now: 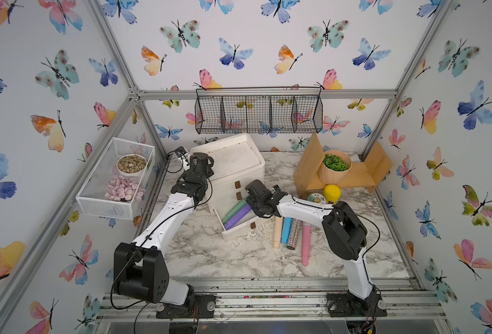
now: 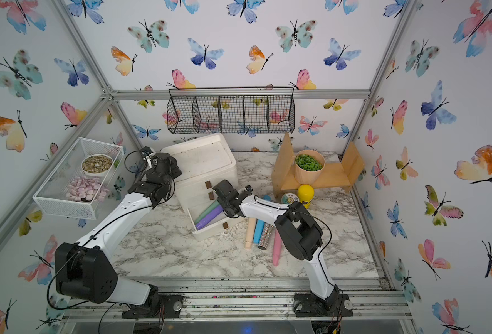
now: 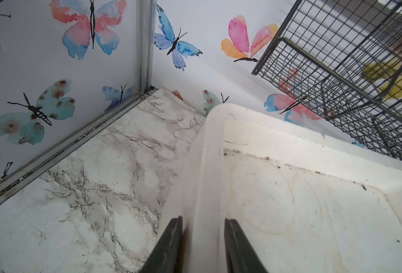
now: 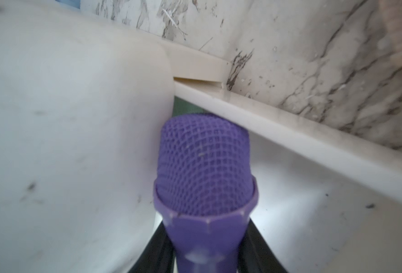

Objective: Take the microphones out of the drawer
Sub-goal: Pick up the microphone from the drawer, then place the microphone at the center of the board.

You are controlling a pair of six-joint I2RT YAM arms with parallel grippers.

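Observation:
A purple microphone (image 1: pixel 238 217) (image 2: pixel 210 217) lies in the open bottom drawer (image 1: pixel 239 232) (image 2: pixel 210 233) of the white drawer unit (image 1: pixel 233 162) (image 2: pixel 201 159), beside a green microphone (image 1: pixel 233 210) (image 2: pixel 207 211). My right gripper (image 1: pixel 256 208) (image 2: pixel 229 208) is shut on the purple one at its head end. In the right wrist view, black fingers flank the purple body just below its mesh head (image 4: pixel 204 165). My left gripper (image 1: pixel 202 167) (image 2: pixel 170 168) (image 3: pixel 203 219) is partly open astride the raised rim of the unit's top (image 3: pixel 207 165), one finger on each side.
Peach (image 1: pixel 278 231), blue (image 1: pixel 286 230), glittery (image 1: pixel 293 234) and pink (image 1: pixel 306 243) microphones lie on the marble table right of the drawer. A yellow bottle (image 1: pixel 332 193) and a wooden shelf with a potted plant (image 1: pixel 335 166) stand behind. A black wire basket (image 1: pixel 257 111) hangs above the unit.

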